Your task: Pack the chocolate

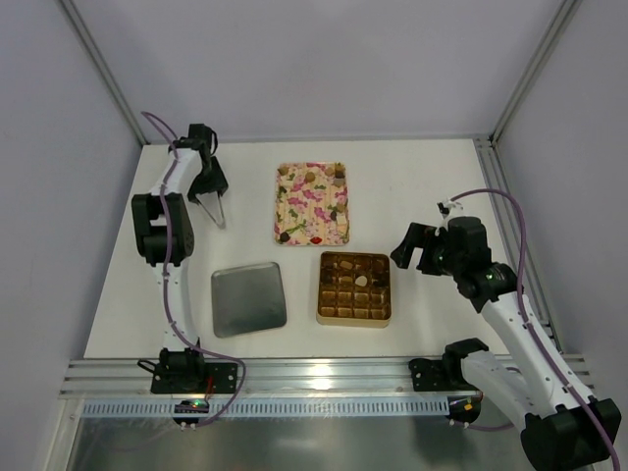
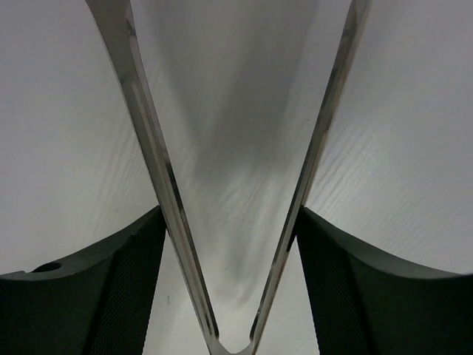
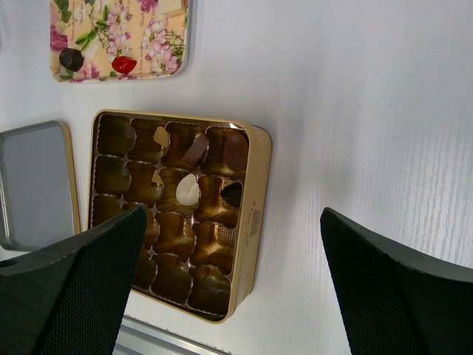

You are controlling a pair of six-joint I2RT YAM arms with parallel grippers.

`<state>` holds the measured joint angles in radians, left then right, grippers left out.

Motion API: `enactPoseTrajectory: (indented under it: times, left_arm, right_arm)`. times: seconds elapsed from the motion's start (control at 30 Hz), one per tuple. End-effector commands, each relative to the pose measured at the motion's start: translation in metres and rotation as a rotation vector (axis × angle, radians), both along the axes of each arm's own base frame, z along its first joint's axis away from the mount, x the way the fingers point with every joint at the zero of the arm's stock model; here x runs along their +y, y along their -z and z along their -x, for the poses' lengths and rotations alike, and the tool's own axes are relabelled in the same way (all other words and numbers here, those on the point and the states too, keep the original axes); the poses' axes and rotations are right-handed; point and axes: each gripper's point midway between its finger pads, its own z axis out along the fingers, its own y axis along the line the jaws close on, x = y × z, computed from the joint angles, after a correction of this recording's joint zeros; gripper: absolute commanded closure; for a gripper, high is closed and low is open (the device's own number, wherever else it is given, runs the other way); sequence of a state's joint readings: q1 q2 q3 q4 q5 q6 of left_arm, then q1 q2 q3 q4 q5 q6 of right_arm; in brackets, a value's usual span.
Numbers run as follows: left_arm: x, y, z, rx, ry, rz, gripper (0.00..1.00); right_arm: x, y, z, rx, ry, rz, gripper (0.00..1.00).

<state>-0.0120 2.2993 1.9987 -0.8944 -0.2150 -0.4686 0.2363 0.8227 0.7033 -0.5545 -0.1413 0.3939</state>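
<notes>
Several chocolate pieces (image 1: pixel 312 179) lie on the pink floral tray (image 1: pixel 294 208) at the table's centre back. The gold gridded box (image 1: pixel 328 316) stands in front of it and holds a few pieces: a pale one (image 3: pixel 188 190) and a dark one (image 3: pixel 231 194) show in the right wrist view. My left gripper (image 1: pixel 209 186) is at the far left, partly open around metal tongs (image 1: pixel 218 211) whose arms (image 2: pixel 148 133) spread open over bare table. My right gripper (image 1: pixel 404 247) is open and empty, just right of the box (image 3: pixel 255 200).
A grey metal lid (image 1: pixel 248 298) lies flat left of the gold box. A red piece (image 3: pixel 123 65) and a dark piece (image 3: pixel 71 58) sit at the tray's near corner. An aluminium rail (image 1: pixel 324 378) runs along the table's near edge.
</notes>
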Motion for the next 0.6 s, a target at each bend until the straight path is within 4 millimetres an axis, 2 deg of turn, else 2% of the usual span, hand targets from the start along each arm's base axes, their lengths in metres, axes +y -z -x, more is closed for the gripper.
enactPoseTrajectory:
  times: [0.0, 0.33, 0.47, 0.57]
  left_arm:
    - [0.02, -0.014, -0.018, -0.058, -0.029, 0.009, 0.29]
    - [0.014, -0.001, -0.016, -0.038, -0.021, 0.049, 0.19]
    - [0.013, -0.018, -0.02, -0.082, -0.021, 0.061, 0.13]
    - [0.011, -0.052, -0.026, -0.159, -0.015, 0.07, 0.11]
  right_arm:
    - [0.001, -0.006, -0.001, -0.035, -0.016, -0.004, 0.0]
    - [0.002, 0.001, 0.001, -0.022, -0.016, -0.004, 0.0]
    - [0.002, -0.006, 0.001, -0.038, -0.021, -0.004, 0.0]
    - [0.001, -0.01, 0.0, -0.043, -0.02, 0.001, 0.0]
